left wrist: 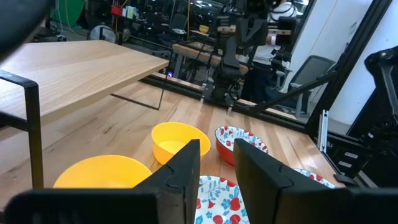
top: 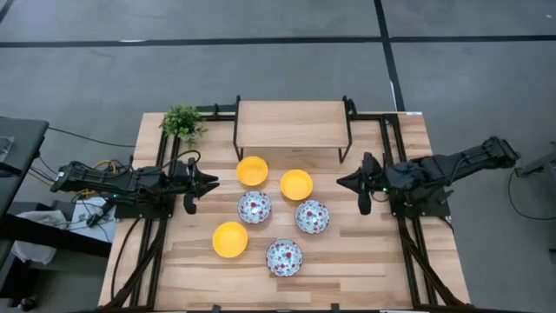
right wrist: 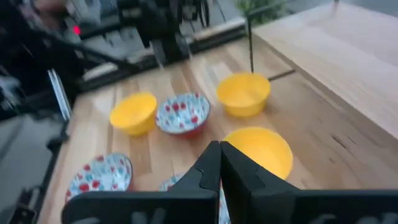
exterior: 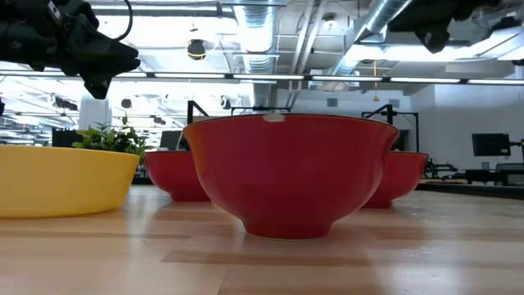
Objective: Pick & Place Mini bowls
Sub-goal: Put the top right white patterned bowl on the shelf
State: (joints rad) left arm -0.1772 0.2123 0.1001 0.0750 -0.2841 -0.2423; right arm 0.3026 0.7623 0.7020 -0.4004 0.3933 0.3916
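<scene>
All six mini bowls sit on the wooden surface (top: 347,261), grouped in its middle just in front of the small raised wooden shelf (top: 291,122). Nothing is lifted and nothing stands on the shelf, so by my judgement the task has not visibly begun: every bowl remains to be picked and placed, and where they are meant to go I cannot tell.

Three bowls are plain bright yellow: one (top: 252,170) nearest the shelf, one (top: 296,184) just beside it toward the right arm, and one (top: 230,239) nearer the front edge on the left arm's side. Three are white inside with a red-and-blue floral pattern and red outside: one (top: 254,207), one (top: 312,216) and one (top: 284,256) nearest the front. All stand upright, close together, apparently none touching.

The left hand (top: 204,183) hovers beside the cluster at its own side, fingers (left wrist: 186,168) partly parted with nothing between them. The right hand (top: 347,182) hangs opposite, fingers pressed fully together, holding nothing. A small green plant (top: 182,122) stands at the far corner behind the left arm.
</scene>
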